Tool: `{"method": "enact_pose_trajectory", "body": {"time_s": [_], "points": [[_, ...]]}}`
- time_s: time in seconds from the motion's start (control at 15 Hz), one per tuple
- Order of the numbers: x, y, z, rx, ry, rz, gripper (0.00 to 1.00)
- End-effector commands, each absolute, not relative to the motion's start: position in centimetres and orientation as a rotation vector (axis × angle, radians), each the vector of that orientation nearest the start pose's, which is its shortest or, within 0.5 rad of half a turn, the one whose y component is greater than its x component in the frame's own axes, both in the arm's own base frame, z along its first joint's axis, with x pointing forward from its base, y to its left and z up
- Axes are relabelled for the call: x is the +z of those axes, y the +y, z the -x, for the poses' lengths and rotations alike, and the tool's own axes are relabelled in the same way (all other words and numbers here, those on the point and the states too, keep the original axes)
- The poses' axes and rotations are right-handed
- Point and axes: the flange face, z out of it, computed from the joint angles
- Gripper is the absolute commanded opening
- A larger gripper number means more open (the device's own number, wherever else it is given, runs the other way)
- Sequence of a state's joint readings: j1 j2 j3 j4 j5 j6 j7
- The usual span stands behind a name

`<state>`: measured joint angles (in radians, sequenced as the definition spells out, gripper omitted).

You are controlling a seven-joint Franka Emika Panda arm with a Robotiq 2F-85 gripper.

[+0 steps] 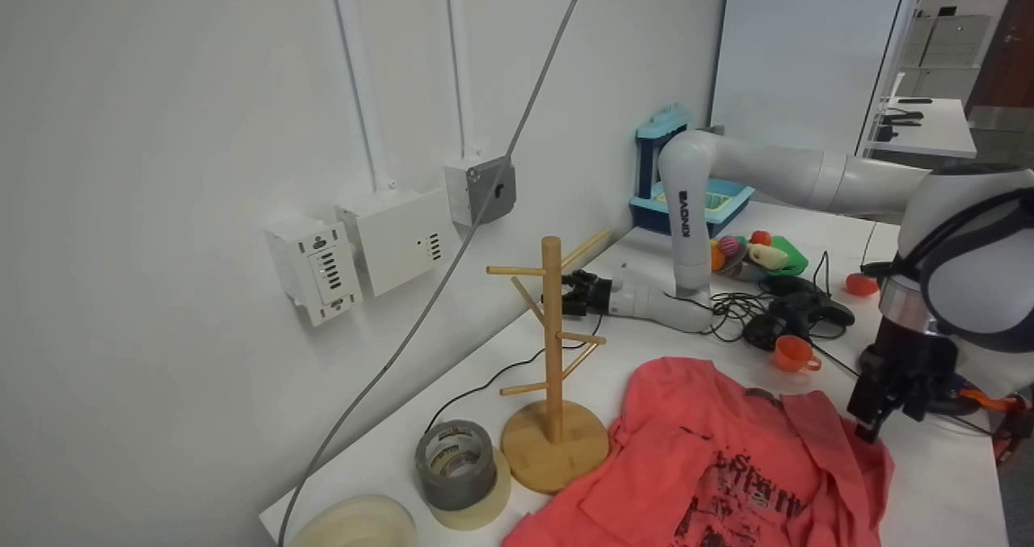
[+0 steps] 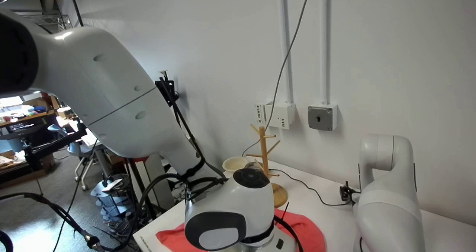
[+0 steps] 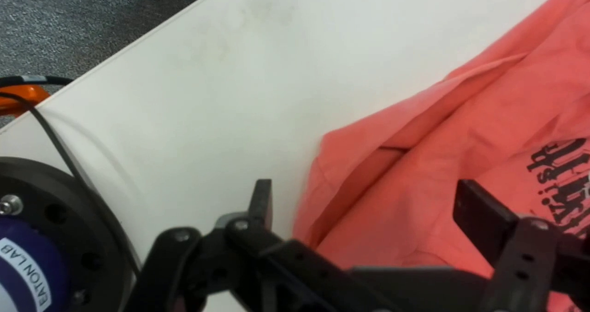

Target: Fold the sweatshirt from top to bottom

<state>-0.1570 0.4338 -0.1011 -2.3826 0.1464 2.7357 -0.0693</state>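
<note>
While the table (image 1: 945, 482) supports it, the sweatshirt (image 1: 727, 458) lies printed side up and creased, just beside the mug tree (image 1: 553, 353). The gripper (image 3: 366, 201), jaws wide apart, hangs at the sweatshirt's edge; contact undetermined. An orange cup (image 1: 792, 354) sits nearby.

"KINOVA" on the white arm (image 1: 687, 208) in an exterior view. "EATON LAB" on a white label (image 3: 27, 275) on a blue round part (image 3: 37, 243), wrist view. Sweatshirt (image 1: 678, 450): dark lettering, word unclear. Print inside grey tape roll (image 1: 458, 492): too small to read.
</note>
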Motion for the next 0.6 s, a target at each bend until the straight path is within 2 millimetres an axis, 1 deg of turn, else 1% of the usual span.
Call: {"method": "enact_pose_trajectory", "body": {"time_s": [0.0,0.2,0.53], "points": [[13.2,-13.4,-46.8,0.093,0.487,3.075,1.00],[11.7,-14.0,-47.1,0.044,0.570,3.047,1.00],[9.8,-14.9,-48.0,-0.068,0.787,2.939,1.00]]}}
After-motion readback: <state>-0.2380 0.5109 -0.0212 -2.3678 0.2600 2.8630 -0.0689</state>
